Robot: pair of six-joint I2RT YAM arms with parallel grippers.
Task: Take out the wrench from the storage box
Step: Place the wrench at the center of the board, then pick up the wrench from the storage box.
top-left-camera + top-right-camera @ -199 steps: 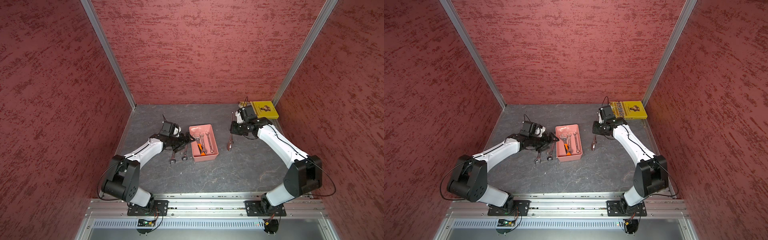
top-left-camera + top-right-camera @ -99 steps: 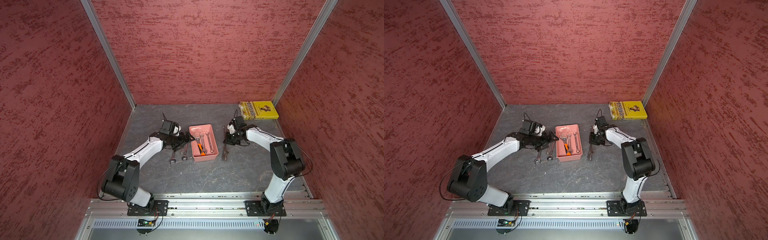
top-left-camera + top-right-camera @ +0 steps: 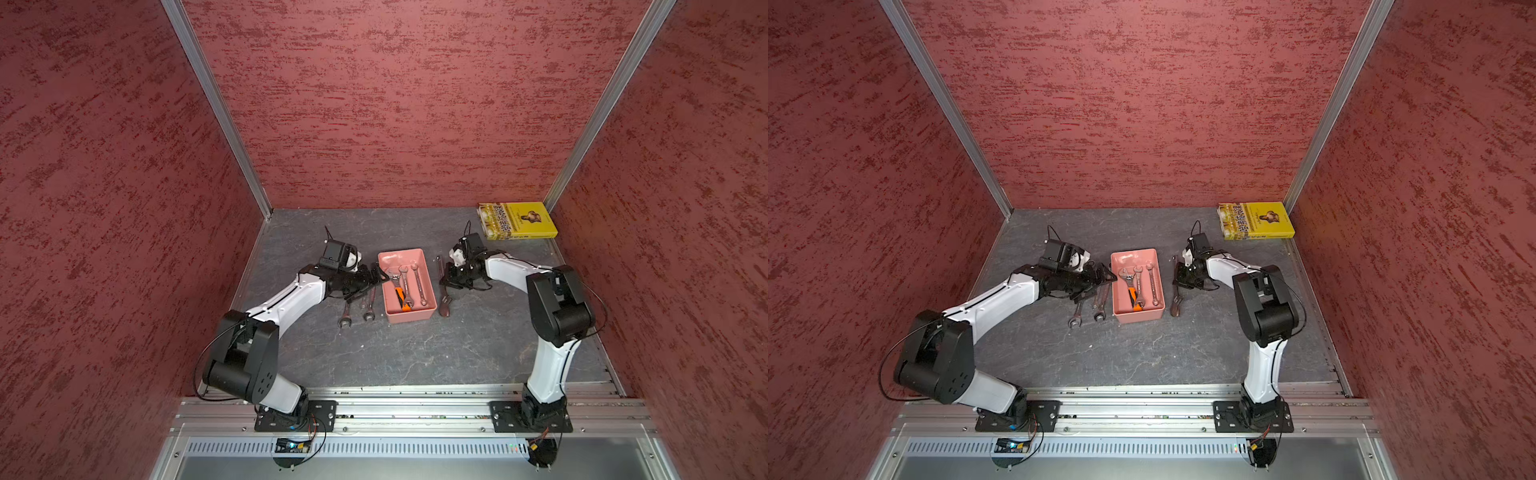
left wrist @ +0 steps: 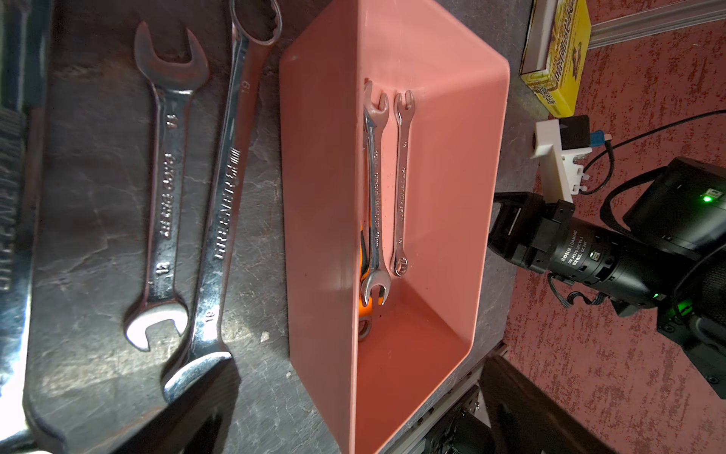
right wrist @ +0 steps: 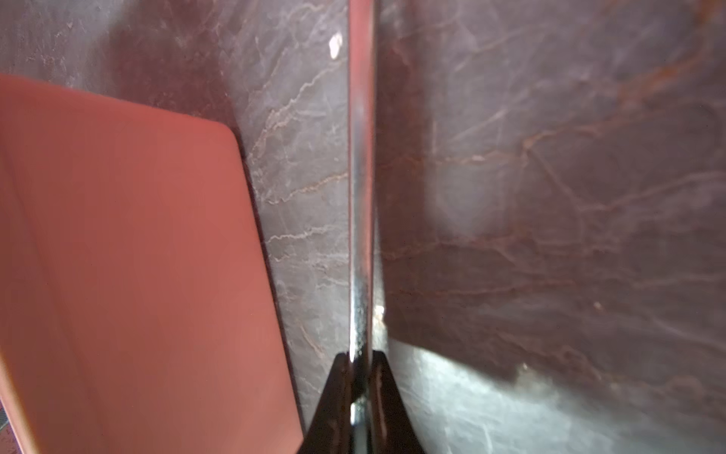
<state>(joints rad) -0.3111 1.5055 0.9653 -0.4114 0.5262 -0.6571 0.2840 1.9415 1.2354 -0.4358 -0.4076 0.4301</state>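
The salmon-pink storage box (image 3: 401,252) (image 3: 1136,252) sits mid-table. Inside lie an orange-handled adjustable wrench (image 3: 400,293) and two slim spanners (image 4: 377,196) (image 4: 401,188). My right gripper (image 3: 446,282) (image 5: 360,357) is shut on a steel wrench (image 3: 444,305) (image 5: 361,196). It holds the wrench edge-up, low over the table just right of the box wall (image 5: 137,255). I cannot tell whether the wrench touches the table. My left gripper (image 3: 376,274) (image 4: 353,412) is open and empty at the box's left rim.
Two large wrenches (image 3: 345,316) (image 3: 369,309) lie on the table left of the box, under my left wrist. A yellow book (image 3: 517,220) (image 3: 1256,220) lies in the far right corner. Red walls enclose three sides of the table.
My right gripper has carried the wrench away from the book, left and down, to beside the box, and its elbow has folded back. The left arm has not moved.
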